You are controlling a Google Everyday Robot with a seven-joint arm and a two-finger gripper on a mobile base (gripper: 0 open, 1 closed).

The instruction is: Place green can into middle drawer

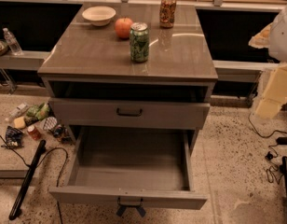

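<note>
The green can (139, 42) stands upright on the grey cabinet top (181, 59), near the middle, just in front of a red apple. The middle drawer (129, 197) is pulled wide open at the bottom of the cabinet. Its deep grey box interior is bare, and a dark handle (129, 208) hangs below its front panel. My gripper is partly in view. Its open fingers and pale links of my arm (276, 85) show at the right edge, well away from the can and the drawer.
A taller orange-brown can (167, 11), a red apple (124, 27) and a white bowl (99, 15) stand at the back of the top. A shut drawer front with a black bar handle (129, 112) sits above the open drawer. Snack packets (36, 120) and cables (27, 181) lie on the floor to the left.
</note>
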